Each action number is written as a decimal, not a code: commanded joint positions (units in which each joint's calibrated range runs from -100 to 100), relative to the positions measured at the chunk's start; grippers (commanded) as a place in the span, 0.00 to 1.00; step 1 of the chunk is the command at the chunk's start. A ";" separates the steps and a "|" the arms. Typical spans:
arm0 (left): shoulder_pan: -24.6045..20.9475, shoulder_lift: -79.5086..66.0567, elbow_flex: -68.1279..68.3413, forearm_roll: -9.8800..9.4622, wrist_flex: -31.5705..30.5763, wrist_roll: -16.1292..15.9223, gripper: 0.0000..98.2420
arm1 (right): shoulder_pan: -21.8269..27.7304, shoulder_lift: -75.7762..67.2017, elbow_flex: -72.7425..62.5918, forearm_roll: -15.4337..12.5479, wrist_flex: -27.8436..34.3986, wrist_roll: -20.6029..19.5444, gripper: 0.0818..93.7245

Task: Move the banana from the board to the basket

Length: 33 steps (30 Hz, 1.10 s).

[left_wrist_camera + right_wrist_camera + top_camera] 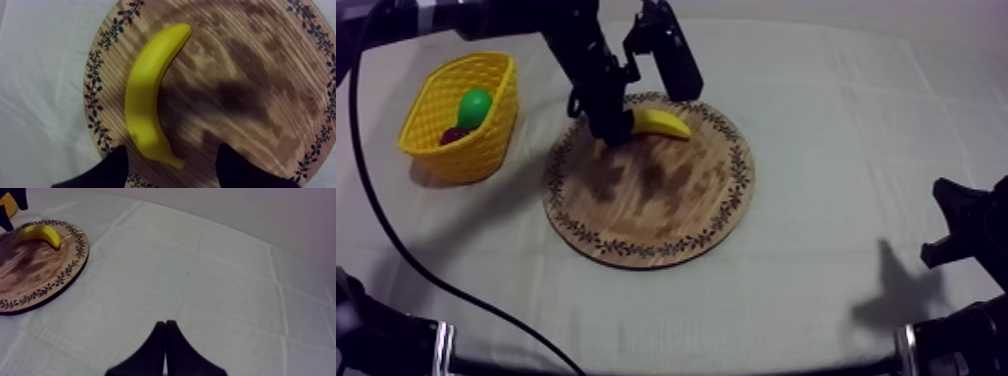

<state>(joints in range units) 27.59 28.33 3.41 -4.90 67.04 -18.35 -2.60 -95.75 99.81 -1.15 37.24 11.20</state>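
While the banana (661, 123) is straddled at upper centre by the spread left gripper (171, 155) | right gripper (165, 332) is found pressed together, lower right.

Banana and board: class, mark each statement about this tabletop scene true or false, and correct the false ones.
1. The banana lies on the wooden board. True.
2. The left hand is shut on the banana. False: it is open, with a finger on either side of the banana's end.
3. The right hand is shut, over bare cloth. True.
4. The yellow basket is empty. False: it holds a green fruit and a dark red fruit.
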 commanded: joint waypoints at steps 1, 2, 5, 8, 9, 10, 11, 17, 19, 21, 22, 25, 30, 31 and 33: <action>0.05 0.85 -0.42 -0.09 -0.20 0.16 0.67 | 0.00 0.00 -0.03 0.00 0.02 0.01 0.00; 0.07 1.26 -0.65 -0.11 -0.33 0.22 0.67 | 0.00 0.00 -0.03 0.00 0.02 0.01 0.00; 0.15 2.37 -1.37 0.01 -0.57 0.34 0.66 | 0.00 0.00 -0.03 0.00 0.02 0.01 0.00; 0.39 3.36 -1.68 0.07 -0.85 0.50 0.66 | 0.00 0.00 -0.03 0.00 0.02 0.01 0.00; 0.48 3.71 -1.73 0.07 -0.93 0.57 0.66 | 0.00 0.00 -0.03 0.00 0.02 0.01 0.00; 0.58 4.07 -1.74 0.08 -1.08 0.64 0.66 | 0.00 0.00 -0.03 0.00 0.02 0.01 0.00; 0.68 4.42 -1.74 0.08 -1.26 0.70 0.66 | 0.00 0.00 -0.03 0.00 0.02 0.01 0.00; 1.06 6.84 -2.41 0.04 -2.43 1.15 0.65 | 0.00 0.00 -0.03 0.00 0.02 0.01 0.00; 1.16 7.66 -3.06 -0.07 -3.08 1.40 0.65 | 0.00 0.00 -0.03 0.00 0.02 0.01 0.00; 1.19 8.30 -3.86 -0.25 -3.76 1.58 0.66 | 0.00 0.00 -0.03 0.00 0.02 0.01 0.00; 1.19 8.52 -4.33 -0.37 -4.08 1.68 0.66 | 0.00 0.00 -0.03 0.00 0.02 0.01 0.00; 1.13 8.98 -5.82 -0.95 -4.91 2.02 0.66 | 0.00 0.00 -0.03 0.00 0.02 0.01 0.00; 0.84 9.42 -6.97 -2.54 -7.04 2.51 0.66 | 0.00 0.00 -0.03 0.00 0.02 0.01 0.00; 0.77 9.61 -7.21 -2.85 -7.49 2.61 0.66 | 0.00 0.00 -0.03 0.00 0.02 0.01 0.00; 0.66 10.15 -7.67 -3.43 -8.56 2.75 0.65 | 0.00 0.00 -0.03 0.00 0.02 0.01 0.00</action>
<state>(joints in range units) 28.31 38.23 -4.12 -8.12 59.01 -15.65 -2.60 -95.75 99.81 -1.15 37.24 11.20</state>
